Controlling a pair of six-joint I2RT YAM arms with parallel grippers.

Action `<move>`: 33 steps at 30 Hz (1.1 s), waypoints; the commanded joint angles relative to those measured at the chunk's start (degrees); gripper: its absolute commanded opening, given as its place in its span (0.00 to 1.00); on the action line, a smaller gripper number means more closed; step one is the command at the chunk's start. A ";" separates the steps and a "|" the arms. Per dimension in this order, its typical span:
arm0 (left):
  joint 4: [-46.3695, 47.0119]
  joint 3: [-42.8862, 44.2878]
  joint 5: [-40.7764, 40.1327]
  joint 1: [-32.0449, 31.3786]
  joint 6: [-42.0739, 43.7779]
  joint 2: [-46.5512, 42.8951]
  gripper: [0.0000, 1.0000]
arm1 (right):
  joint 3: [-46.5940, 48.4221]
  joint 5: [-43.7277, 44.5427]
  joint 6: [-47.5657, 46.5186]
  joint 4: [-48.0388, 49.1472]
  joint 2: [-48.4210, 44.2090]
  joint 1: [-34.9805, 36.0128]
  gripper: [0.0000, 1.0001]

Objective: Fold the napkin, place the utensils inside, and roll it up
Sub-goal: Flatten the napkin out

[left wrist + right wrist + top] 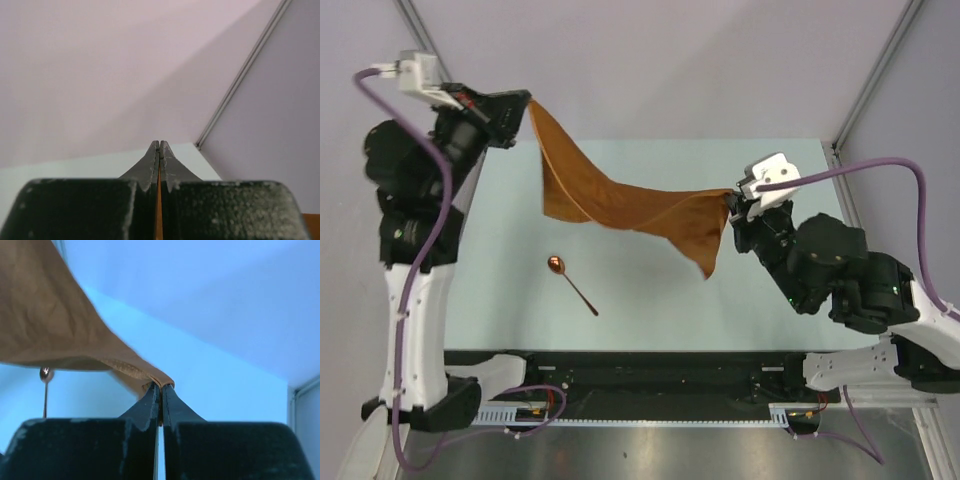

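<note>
The rust-brown napkin [620, 195] hangs stretched in the air above the table between both arms. My left gripper [523, 108] is shut on its far left corner; in the left wrist view an orange sliver of the napkin [159, 210] shows between the closed jaws of that gripper [159, 145]. My right gripper [732, 203] is shut on the opposite corner, and in the right wrist view the napkin [45, 320] drapes left from that gripper [161, 386]. The spoon [571, 283] lies flat on the table below the cloth, its copper bowl [46, 373] towards the back.
The pale table [650, 300] ends at a dark front rail [650, 375] by the arm bases. Grey walls with metal frame posts [875, 70] enclose the back and sides.
</note>
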 commanded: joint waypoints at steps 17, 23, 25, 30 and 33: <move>7.54 5.52 6.72 0.13 -2.79 26.25 0.00 | -13.60 -58.44 2.24 19.68 12.07 -70.58 0.00; 6.86 19.57 8.14 -7.94 -1.40 43.63 0.00 | 0.16 -60.30 2.23 20.65 23.41 -77.46 0.00; 5.80 25.62 9.89 -11.37 -1.48 48.74 0.02 | 9.29 -60.84 1.81 17.50 28.77 -78.36 0.00; 6.24 23.92 9.47 -17.27 -0.61 51.50 0.49 | 17.09 -59.44 0.22 12.83 33.10 -77.13 0.00; 7.46 16.03 8.93 -20.43 -0.52 50.01 0.62 | 13.32 -58.29 0.04 13.61 31.79 -76.34 0.00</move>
